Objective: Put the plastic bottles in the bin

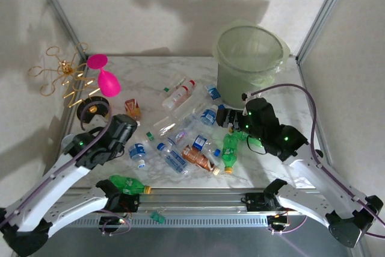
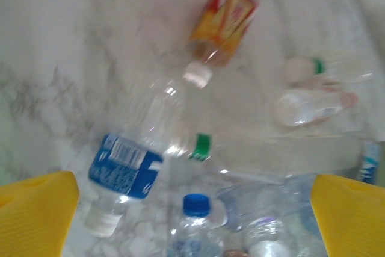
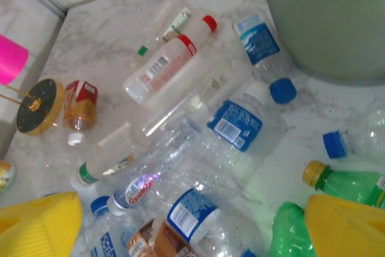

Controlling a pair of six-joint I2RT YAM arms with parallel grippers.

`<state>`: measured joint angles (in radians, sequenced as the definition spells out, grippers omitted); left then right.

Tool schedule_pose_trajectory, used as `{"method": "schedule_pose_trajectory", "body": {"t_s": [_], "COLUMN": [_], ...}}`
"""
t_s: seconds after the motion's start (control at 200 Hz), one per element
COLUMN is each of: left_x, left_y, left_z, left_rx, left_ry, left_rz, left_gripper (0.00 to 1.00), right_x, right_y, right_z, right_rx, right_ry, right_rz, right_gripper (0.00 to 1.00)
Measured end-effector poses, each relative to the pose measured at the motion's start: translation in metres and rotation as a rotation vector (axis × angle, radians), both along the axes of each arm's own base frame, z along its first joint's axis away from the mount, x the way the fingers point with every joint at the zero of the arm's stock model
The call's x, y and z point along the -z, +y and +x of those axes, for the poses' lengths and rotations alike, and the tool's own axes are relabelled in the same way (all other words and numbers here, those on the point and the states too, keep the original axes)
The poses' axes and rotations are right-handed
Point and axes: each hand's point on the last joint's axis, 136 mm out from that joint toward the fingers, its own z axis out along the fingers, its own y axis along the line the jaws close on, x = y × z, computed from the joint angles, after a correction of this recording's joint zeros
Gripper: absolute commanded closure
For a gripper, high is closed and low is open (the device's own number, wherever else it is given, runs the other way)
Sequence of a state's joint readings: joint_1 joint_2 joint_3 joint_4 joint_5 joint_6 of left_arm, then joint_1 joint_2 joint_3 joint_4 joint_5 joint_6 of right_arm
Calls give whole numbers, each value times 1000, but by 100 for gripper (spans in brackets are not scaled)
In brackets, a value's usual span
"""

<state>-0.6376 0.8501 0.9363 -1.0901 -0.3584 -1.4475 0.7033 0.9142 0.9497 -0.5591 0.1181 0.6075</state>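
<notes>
Table (image 1: 150,70): white marble pattern, enclosed by pale walls on three sides.
Arms: the left arm (image 1: 66,173) is extended over the left-centre of the table. The right arm (image 1: 313,167) is extended over the centre-right, its wrist near the foot of the bin.
Bin (image 1: 240,85): pale green and translucent, stood upright at the far right corner. A thin liner is folded over its rim.
Stand (image 1: 60,76): gold wire, placed at the far left corner, its round base near the left wrist.
Goblet (image 1: 103,76): pink, tilted, beside the stand. Contact cannot be told.
Left gripper (image 2: 192,209): yellow fingers (image 2: 36,215) are spread wide and nothing is pinched. It is held above lying bottles.
Right gripper (image 3: 192,227): fingers (image 3: 346,227) are spread wide and nothing is pinched. It is held above the heap.
Bottles (image 1: 180,139): about a dozen are seen lying on the table outside the bin, scattered from the centre to the bin's foot.
Green bottles: one (image 1: 129,185) is found at the near edge by the left arm's base, and more (image 1: 230,148) beside the right wrist.
Brown bottle (image 1: 198,157): at the near side of the heap.
Red-capped bottle (image 1: 179,94): clear, at the far side of the heap.
Blue-capped bottle (image 3: 261,46): just beside the bin wall.
Red-and-yellow bottle (image 2: 225,16): small, lying left of the heap, near the stand's base.
</notes>
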Motion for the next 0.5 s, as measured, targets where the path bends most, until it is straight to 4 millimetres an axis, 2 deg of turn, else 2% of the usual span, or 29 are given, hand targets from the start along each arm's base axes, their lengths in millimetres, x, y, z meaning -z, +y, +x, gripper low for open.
{"method": "schedule_pose_trajectory", "body": {"t_s": [0.12,0.235,0.371,0.501], "left_x": [43,69,79,85], "left_y": [-13,-25,-41,-50], "left_z": [-12,-34,-57,-75], "left_rx": [-7,-2,25,23], "left_ry": [155,241,289,336], "left_rz": [-25,-85,-139,-166], "left_gripper": [12,15,15,18], "right_x": [14,33,59,71], "right_y": [5,20,32,45], "right_z": [-5,-11,-19,-30], "right_rx": [-23,-73,-119,-188], "right_ry": [48,98,156,164], "right_rz": [-1,-39,-99,-145], "right_gripper": [8,8,8,7]}}
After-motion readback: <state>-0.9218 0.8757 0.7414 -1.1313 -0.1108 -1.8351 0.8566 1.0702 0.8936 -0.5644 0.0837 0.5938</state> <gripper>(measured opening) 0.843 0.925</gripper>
